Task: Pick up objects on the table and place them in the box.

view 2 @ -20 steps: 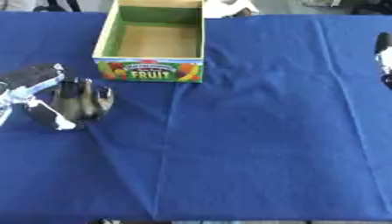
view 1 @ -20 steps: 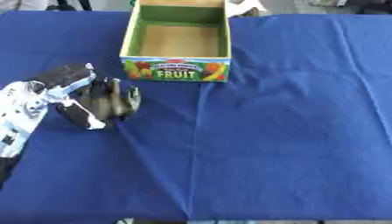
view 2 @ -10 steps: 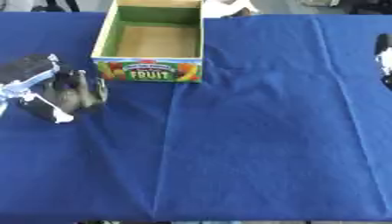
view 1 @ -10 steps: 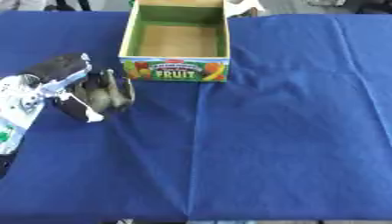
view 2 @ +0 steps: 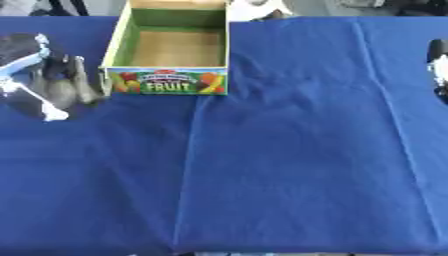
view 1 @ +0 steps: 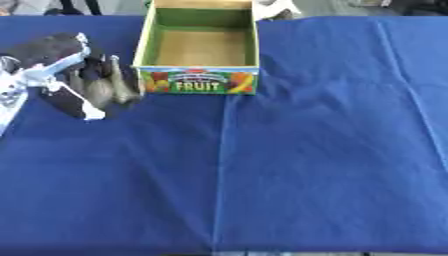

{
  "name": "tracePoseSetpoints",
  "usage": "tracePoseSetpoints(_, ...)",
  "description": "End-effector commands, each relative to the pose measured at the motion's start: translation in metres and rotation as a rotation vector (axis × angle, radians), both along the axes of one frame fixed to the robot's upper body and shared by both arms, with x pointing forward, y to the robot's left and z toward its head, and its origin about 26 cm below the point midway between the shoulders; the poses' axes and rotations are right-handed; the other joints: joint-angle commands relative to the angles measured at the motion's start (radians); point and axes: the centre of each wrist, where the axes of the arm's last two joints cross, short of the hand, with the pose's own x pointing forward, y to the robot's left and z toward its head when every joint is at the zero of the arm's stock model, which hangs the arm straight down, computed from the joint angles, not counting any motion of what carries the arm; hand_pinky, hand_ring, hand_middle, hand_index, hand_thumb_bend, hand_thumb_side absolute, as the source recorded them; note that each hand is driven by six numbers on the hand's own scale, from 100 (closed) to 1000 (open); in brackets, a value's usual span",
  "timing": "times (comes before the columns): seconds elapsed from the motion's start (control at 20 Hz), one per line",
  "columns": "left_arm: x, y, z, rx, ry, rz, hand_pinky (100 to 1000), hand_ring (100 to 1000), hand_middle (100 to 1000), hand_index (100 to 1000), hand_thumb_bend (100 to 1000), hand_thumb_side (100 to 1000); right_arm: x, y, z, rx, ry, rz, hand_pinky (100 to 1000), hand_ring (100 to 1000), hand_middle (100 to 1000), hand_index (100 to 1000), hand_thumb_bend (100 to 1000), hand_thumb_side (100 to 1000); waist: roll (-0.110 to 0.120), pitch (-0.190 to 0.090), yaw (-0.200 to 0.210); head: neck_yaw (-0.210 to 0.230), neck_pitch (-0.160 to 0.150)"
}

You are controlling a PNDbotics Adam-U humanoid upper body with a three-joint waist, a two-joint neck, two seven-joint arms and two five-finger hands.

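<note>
Right hand (view 2: 437, 65) at right eye view's edge only.

Count on the table
One open cardboard fruit box (view 1: 199, 81), one blue tablecloth (view 1: 289, 160), and two robot hands: the left hand (view 1: 83, 82) by the box, the right hand (view 2: 437, 67) at the right edge.

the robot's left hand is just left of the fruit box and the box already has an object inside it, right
Not quite. The left hand is just left of the fruit box, but the box holds nothing: the left eye view shows only its bare cardboard floor.
</note>
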Motion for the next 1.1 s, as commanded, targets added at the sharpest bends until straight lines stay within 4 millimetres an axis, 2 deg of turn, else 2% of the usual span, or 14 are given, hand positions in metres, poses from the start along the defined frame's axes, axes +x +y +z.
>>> tracePoseSetpoints(0.05,0.001,-0.001,0.031,0.0,-0.077,0.0,419,324,276,396,295,100,-0.001,-0.004,0.009,-0.028,-0.018,-0.006,571,693,663,796,326,276,0.002,-0.022,-0.003,0.001,-0.001)
tracePoseSetpoints(0.25,0.019,-0.025,0.047,-0.015,-0.131,-0.013,420,322,273,394,312,100,0.0,-0.002,0.008,-0.032,-0.009,0.006,570,693,662,796,326,276,0.004,-0.027,-0.011,0.01,0.004)
tracePoseSetpoints(0.45,0.044,-0.052,0.045,-0.026,-0.151,-0.013,420,322,272,393,313,100,0.0,0.0,0.006,-0.032,-0.002,0.02,570,693,662,796,328,276,0.003,-0.03,-0.025,0.021,0.005)
tracePoseSetpoints(0.85,0.087,-0.097,0.001,-0.021,-0.157,0.046,443,343,293,418,328,100,0.003,0.006,0.003,-0.032,0.012,0.057,569,692,661,796,327,275,0.002,-0.025,-0.057,0.03,-0.012)
tracePoseSetpoints(1.1,0.101,-0.1,-0.018,-0.051,-0.227,0.167,433,368,289,418,335,100,0.004,0.009,0.002,-0.033,0.018,0.074,568,691,661,796,330,274,0.005,-0.023,-0.083,0.042,-0.02)
